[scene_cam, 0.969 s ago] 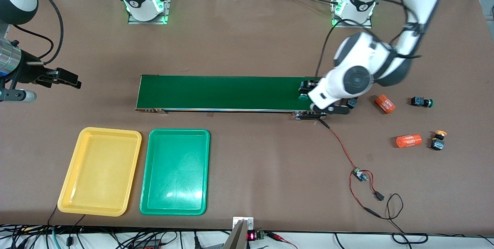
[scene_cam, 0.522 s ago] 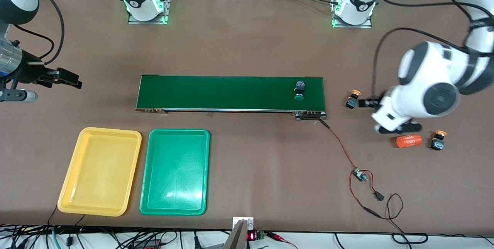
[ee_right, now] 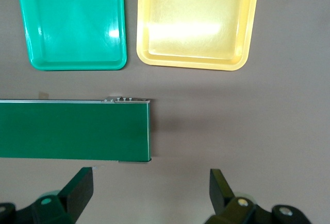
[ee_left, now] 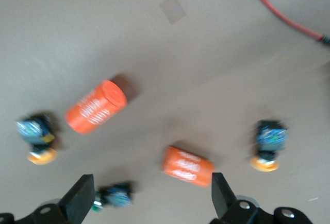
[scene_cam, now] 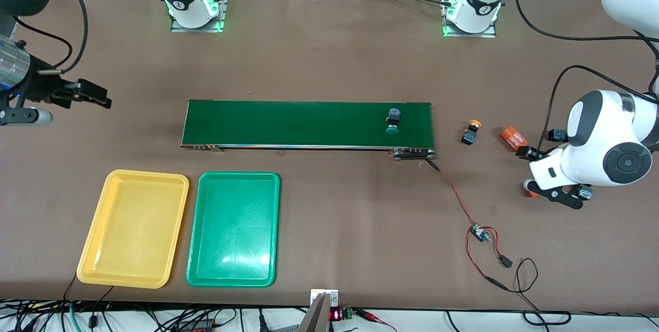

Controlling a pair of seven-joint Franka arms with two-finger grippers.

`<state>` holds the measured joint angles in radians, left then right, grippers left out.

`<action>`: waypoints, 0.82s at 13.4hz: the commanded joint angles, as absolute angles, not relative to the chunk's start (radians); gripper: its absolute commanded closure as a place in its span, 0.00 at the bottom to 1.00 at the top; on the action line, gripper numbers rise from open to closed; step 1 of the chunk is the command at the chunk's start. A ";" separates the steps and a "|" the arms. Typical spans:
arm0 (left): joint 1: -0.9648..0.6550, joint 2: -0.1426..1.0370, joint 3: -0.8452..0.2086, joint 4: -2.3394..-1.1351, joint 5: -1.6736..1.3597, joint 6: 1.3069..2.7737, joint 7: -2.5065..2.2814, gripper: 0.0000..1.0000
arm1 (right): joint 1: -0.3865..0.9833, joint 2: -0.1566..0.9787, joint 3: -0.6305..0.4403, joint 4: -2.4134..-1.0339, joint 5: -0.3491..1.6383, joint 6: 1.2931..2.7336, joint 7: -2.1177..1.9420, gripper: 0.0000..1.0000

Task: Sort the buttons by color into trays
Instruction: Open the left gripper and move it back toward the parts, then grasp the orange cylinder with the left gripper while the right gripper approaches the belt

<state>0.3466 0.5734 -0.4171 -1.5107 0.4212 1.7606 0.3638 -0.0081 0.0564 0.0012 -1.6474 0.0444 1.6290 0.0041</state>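
Observation:
A green-capped button (scene_cam: 393, 121) lies on the conveyor belt (scene_cam: 309, 123) near the left arm's end. A yellow-capped button (scene_cam: 471, 133) lies on the table beside that end. My left gripper (scene_cam: 543, 177) is open and empty over the other loose parts. Its wrist view shows it (ee_left: 152, 203) over a green-capped button (ee_left: 116, 195), with two yellow-capped buttons (ee_left: 36, 139) (ee_left: 268, 144) farther out. My right gripper (scene_cam: 95, 96) waits open and empty over the right arm's end of the table. The yellow tray (scene_cam: 146, 175) and green tray (scene_cam: 237, 175) lie empty, nearer the camera than the belt.
Two orange cylinders (ee_left: 95, 106) (ee_left: 188, 166) lie among the buttons under the left gripper; one also shows in the front view (scene_cam: 513, 138). A red and black cable (scene_cam: 455, 193) runs from the belt's end to a small board (scene_cam: 479, 232).
My left gripper let go of the green-capped button on the belt and swung to over the parts at the left arm's end. The button rode along the belt. The right gripper shifted slightly.

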 commanded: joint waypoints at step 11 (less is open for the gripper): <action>0.532 0.701 -0.423 -1.700 0.683 2.284 0.952 0.06 | 0.044 -0.279 0.080 -2.163 0.100 1.937 0.129 0.00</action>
